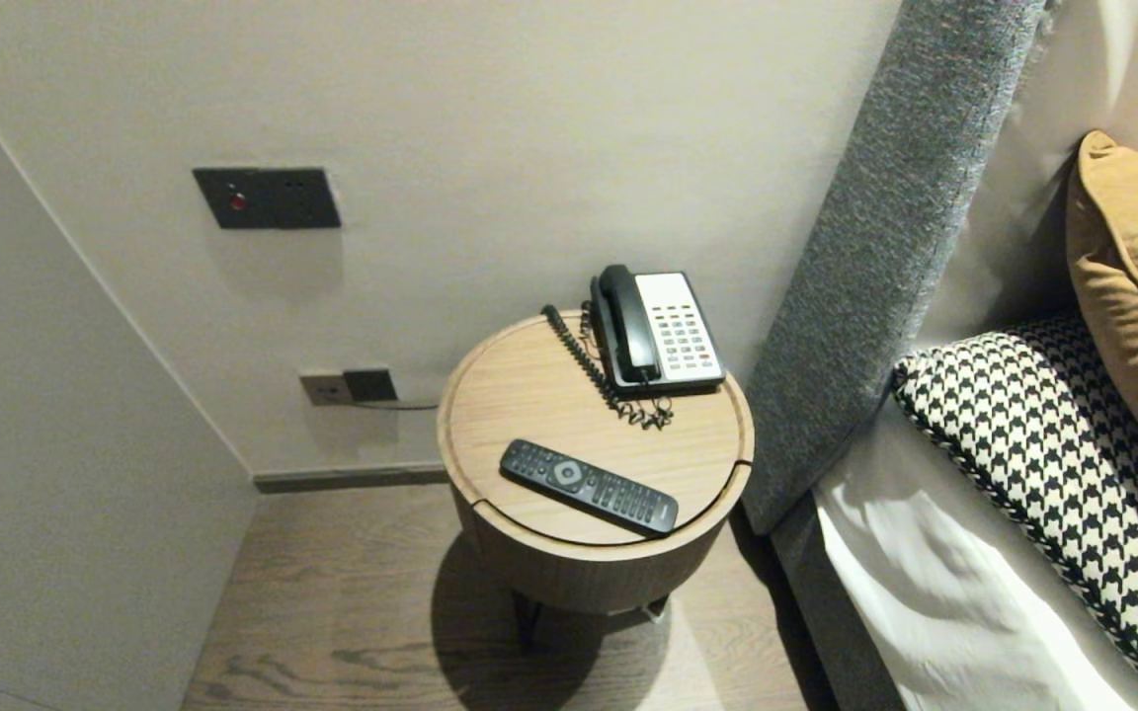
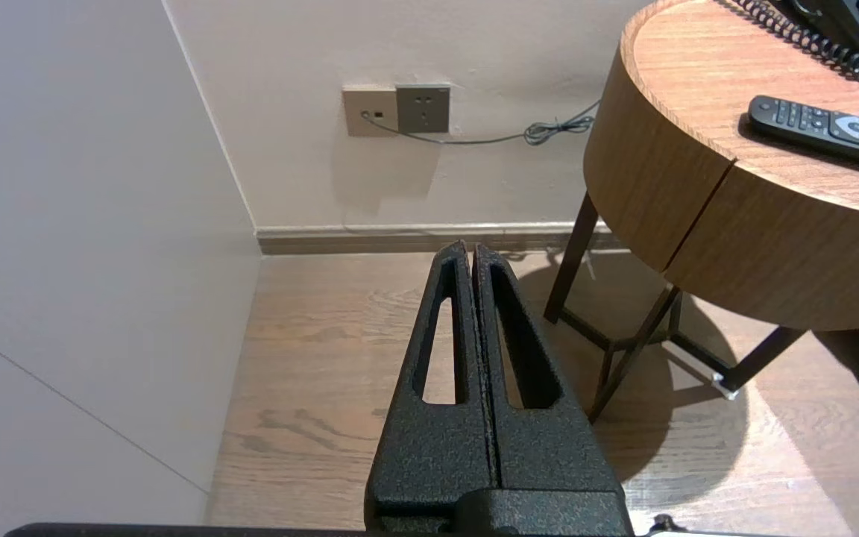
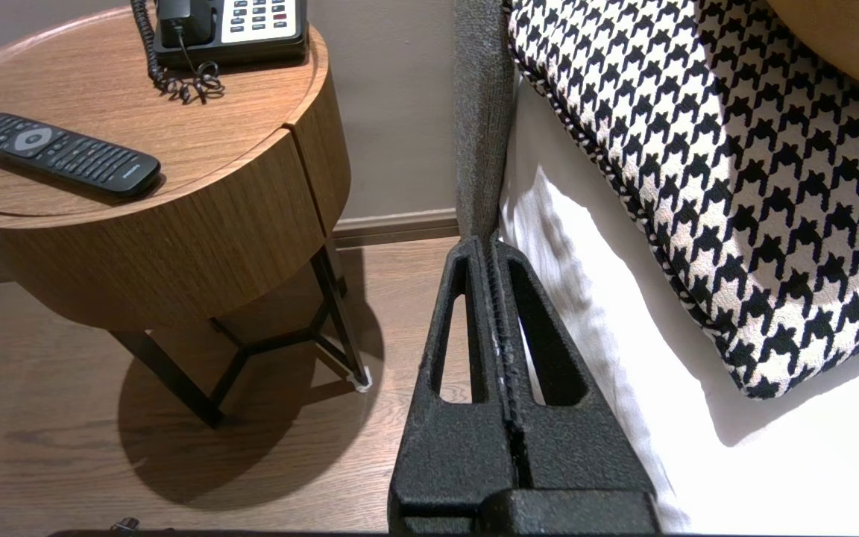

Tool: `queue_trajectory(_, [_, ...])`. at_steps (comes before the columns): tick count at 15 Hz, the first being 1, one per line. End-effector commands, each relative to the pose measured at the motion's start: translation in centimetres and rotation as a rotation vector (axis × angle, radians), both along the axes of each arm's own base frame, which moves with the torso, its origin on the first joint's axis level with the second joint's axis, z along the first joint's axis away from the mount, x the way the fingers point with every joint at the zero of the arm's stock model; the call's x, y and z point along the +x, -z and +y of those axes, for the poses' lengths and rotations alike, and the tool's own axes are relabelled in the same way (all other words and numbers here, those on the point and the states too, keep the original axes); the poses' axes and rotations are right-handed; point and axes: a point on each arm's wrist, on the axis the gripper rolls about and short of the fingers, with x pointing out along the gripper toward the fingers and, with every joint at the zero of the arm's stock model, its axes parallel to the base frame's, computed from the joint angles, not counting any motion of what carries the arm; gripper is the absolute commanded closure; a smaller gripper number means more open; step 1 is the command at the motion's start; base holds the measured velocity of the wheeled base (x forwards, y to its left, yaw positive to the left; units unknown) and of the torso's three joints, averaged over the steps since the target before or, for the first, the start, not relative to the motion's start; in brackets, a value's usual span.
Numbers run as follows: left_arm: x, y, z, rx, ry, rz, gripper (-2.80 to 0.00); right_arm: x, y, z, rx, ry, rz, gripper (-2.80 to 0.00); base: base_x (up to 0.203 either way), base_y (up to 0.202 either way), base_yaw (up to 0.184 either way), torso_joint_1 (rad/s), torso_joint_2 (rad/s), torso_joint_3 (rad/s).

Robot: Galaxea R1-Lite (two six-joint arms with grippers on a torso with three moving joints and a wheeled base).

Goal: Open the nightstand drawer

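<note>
I stand in a bedroom, by the look of it a hotel room. To my right is a bed (image 1: pixel 925 592) with white linen, a grey upholstered headboard (image 1: pixel 885 247), a houndstooth cushion (image 1: pixel 1053 444) and a mustard cushion (image 1: pixel 1132 296). Just beside it, a round wooden bedside table (image 1: pixel 529 395) carries a corded desk telephone (image 1: pixel 663 331) and a TV remote control (image 1: pixel 589 486). A dark switch panel (image 1: pixel 267 197) and a wall socket (image 1: pixel 347 387) sit on the plain wall above wood flooring (image 1: pixel 352 612).

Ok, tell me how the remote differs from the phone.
The remote is slim and black; the phone is bulkier with a white keypad face. The remote lies near the table's front edge, the phone at the back. The phone has a coiled cord, the remote none. Both have buttons.
</note>
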Motion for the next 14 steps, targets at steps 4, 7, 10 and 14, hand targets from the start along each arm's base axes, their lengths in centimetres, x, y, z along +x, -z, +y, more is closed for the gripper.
queue_trajectory(4, [0.0,0.0,0.0,-0.001,-0.001,-0.001,0.0,0.3,1.1,0.0,0.0,-0.001,0.04,0.0,0.0,0.0,0.0,0.0,0.0,0.0])
queue_trajectory(7, [0.0,0.0,0.0,-0.001,-0.002,0.0,0.0,0.3,1.1,0.0,0.0,0.001,0.039,0.0,0.0,0.0,0.0,0.0,0.0,0.0])
queue_trajectory(10, [-0.1,-0.1,0.0,0.003,-0.003,0.003,0.0,0.3,1.1,0.0,-0.001,0.001,0.038,0.0,0.0,0.0,0.0,0.0,0.0,0.0])
queue_trajectory(14, [-0.7,-2.2,0.0,0.018,-0.008,-0.003,0.0,0.3,1.1,0.0,-0.001,-0.001,0.039,0.0,0.0,0.0,0.0,0.0,0.0,0.0])
